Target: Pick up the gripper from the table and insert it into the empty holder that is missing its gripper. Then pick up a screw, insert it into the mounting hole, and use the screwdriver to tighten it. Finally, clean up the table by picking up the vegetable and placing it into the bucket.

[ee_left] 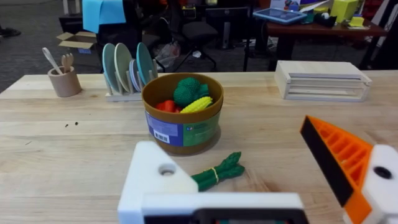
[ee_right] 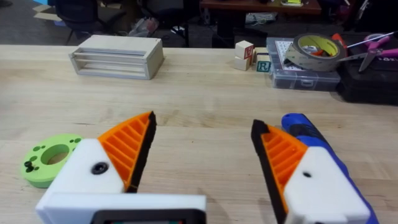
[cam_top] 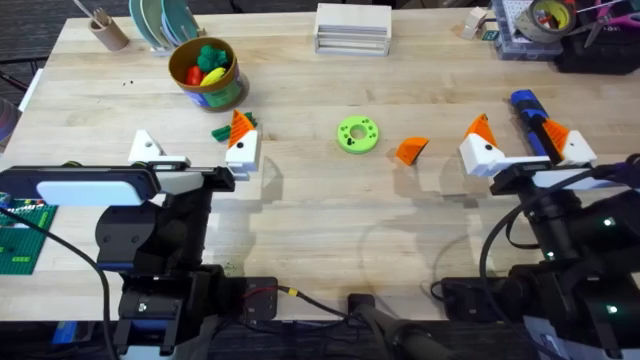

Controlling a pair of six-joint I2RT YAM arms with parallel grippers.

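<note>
While both arms rest low at the near edge of the table, no part of the task appears done; judged status follows.

Loose gripper [cam_top: 411, 150]: small orange wedge lying flat on the wood, between the green disc [cam_top: 357, 134] and the right gripper; apart from both; likely light, rigid plastic with slick angled faces; best taken across its two flat sides, since a pinch on the sloped edges could squirt it out.

Holder [ee_left: 157, 176]: bare white finger mount on the left gripper [cam_top: 195, 152], mounting hole visible and unfilled; its partner mount carries an orange finger [ee_left: 339, 158].

Left gripper fingers: set wide apart, nothing between them.

Right gripper [cam_top: 520, 142]: both orange pads fitted; fingers apart and holding nothing.

Screwdriver [ee_right: 311, 134]: blue body lying on the table just beside the right gripper's outer finger, partly hidden by it; probably stiff and heavier than the wedge; grip mid-barrel.

Vegetable [ee_left: 219, 172]: dark-green bunch lying flat just in front of the left gripper, near the bucket; light, slightly irregular; grasp across the banded middle.

Bucket [ee_left: 182, 127]: orange-brown pot with a blue-green label, upright, already holding toy produce; room on top looks limited.

Screw: cannot be made out.

Next step, as judged: right arm reaches for the wedge.
</note>
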